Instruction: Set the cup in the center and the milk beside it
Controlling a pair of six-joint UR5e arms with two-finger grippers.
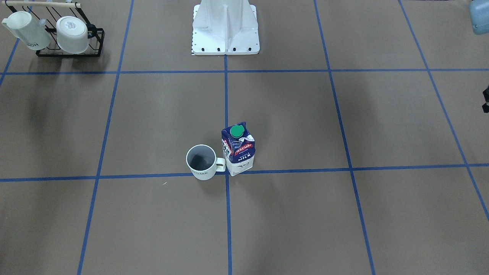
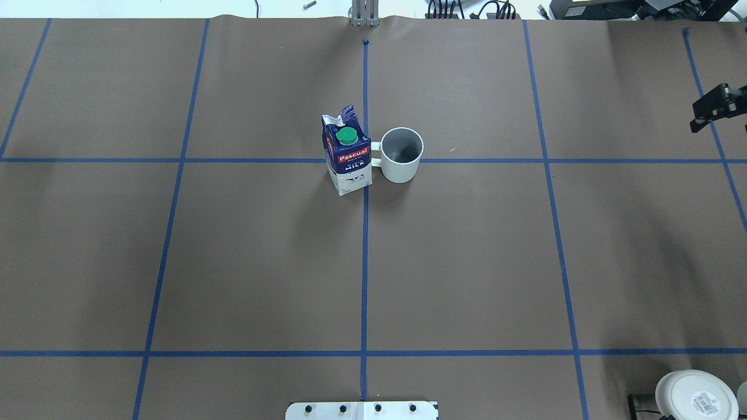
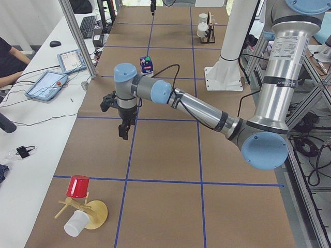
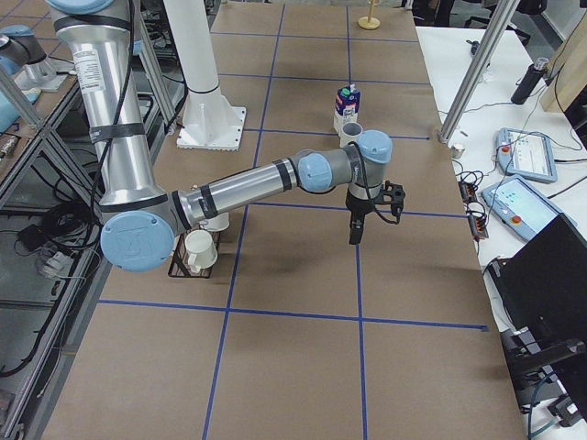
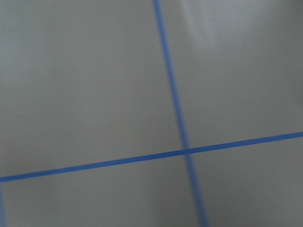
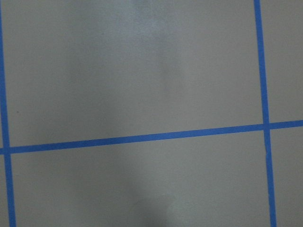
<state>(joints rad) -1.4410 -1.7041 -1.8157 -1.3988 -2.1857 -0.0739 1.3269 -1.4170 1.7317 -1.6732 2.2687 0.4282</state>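
Note:
The white cup [image 1: 201, 162] stands upright, its handle touching the milk carton [image 1: 238, 149]. Both sit at the center crossing of blue tape [image 1: 228, 174], cup on one side, milk on the other. In the overhead view the milk [image 2: 347, 154] is left of the cup [image 2: 401, 154]. My left gripper [image 3: 124, 135] hangs fingers down over the table, far from both. My right gripper [image 4: 355, 236] hangs likewise, between one and two grid cells from the cup [image 4: 351, 135]. I cannot tell whether either is open or shut. Both wrist views show only tape lines.
A black rack with white mugs [image 1: 61, 34] stands at one corner near the robot base [image 1: 225, 30]. A wooden stand with a red and a white cup [image 3: 83, 206] sits at the table's left end. An operators' desk with tablets [image 3: 51, 82] runs along the far side.

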